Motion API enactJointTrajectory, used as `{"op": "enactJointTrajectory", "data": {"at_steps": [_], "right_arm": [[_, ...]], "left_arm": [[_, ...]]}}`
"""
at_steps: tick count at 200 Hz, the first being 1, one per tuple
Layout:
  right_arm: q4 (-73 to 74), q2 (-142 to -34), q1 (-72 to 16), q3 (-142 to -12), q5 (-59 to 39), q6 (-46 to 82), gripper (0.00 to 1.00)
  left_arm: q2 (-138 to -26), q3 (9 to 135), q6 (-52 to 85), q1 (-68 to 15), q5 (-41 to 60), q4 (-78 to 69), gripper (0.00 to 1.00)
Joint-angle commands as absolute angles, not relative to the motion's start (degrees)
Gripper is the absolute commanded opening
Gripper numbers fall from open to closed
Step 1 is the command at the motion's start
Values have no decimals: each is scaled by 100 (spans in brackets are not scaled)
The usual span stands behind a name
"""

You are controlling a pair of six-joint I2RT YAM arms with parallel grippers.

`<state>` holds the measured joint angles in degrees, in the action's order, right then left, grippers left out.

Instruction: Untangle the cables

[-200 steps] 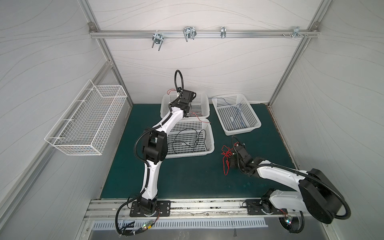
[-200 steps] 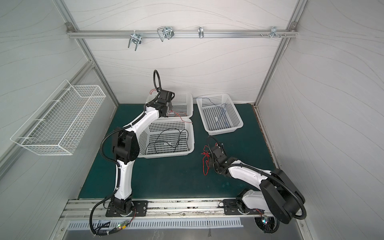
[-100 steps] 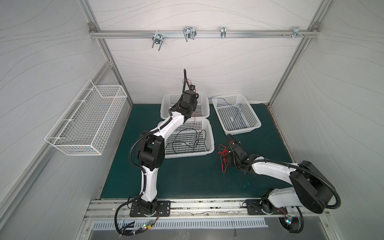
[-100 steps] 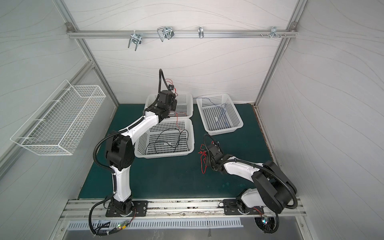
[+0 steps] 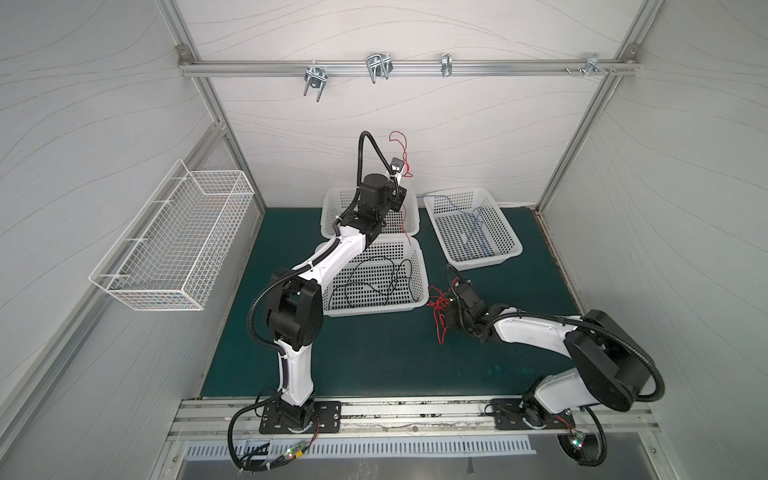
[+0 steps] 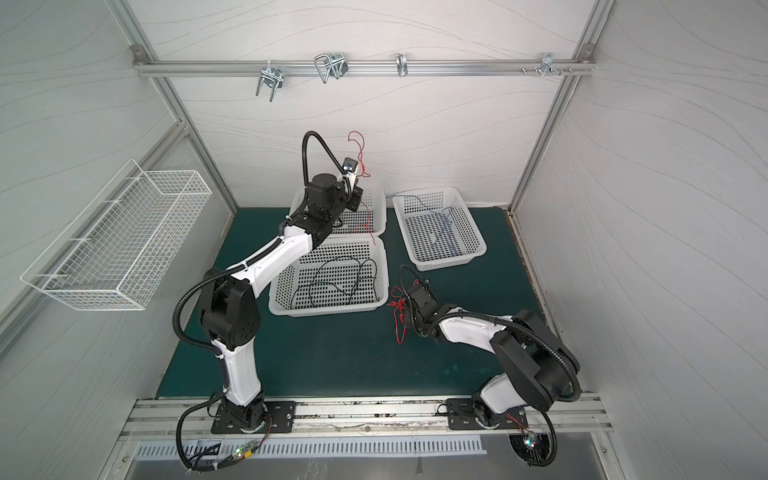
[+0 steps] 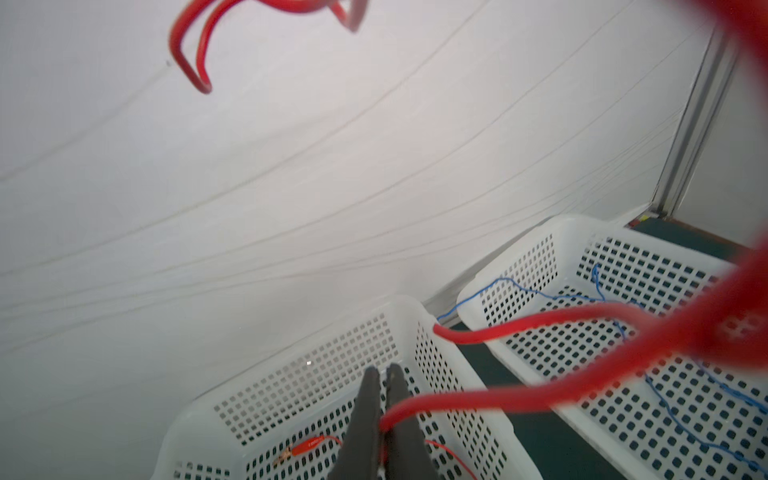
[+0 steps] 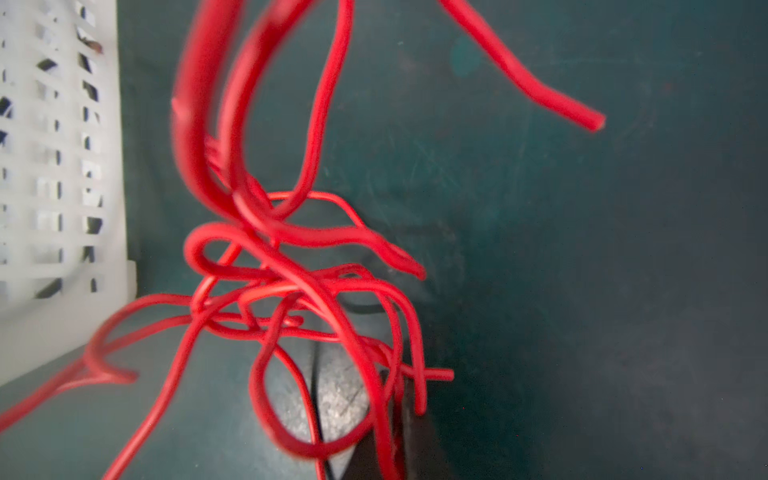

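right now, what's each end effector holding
left end effector: shut on a single red cable
right end effector: shut on the red cable tangle

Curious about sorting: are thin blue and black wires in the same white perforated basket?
No, blue wires lie in the right basket, black wire in the near basket.

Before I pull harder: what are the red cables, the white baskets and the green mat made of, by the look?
Red cables: glossy plastic-sheathed wire; kinks hold their shape, so probably a metal core. White baskets: moulded plastic, smooth semi-matte, punched with regular holes. Green mat: dull, scuffed sheet, perhaps rubber or vinyl; cannot tell which.
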<state>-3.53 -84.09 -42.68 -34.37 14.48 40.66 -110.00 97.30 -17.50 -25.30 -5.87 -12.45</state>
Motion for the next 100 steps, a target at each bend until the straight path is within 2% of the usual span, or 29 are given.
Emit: {"op": "enactJointTrajectory", "data": {"at_steps": [1,27,100], "right_arm": [[-386,-8549,-4350,-3544,1371,4071,0],[-421,-8578,-4399,-3573,1376,4101,0],[-587,-8530,-4469,-3605,1399,4141,0]], "left_arm": [[-10923,9697,-2204,-2547,-501,-2342,0],[-11207,9612,-2638,-2544,-867,-2856,0],[-11883,9434,-2927,-2396,-1082,-2179,0]]}}
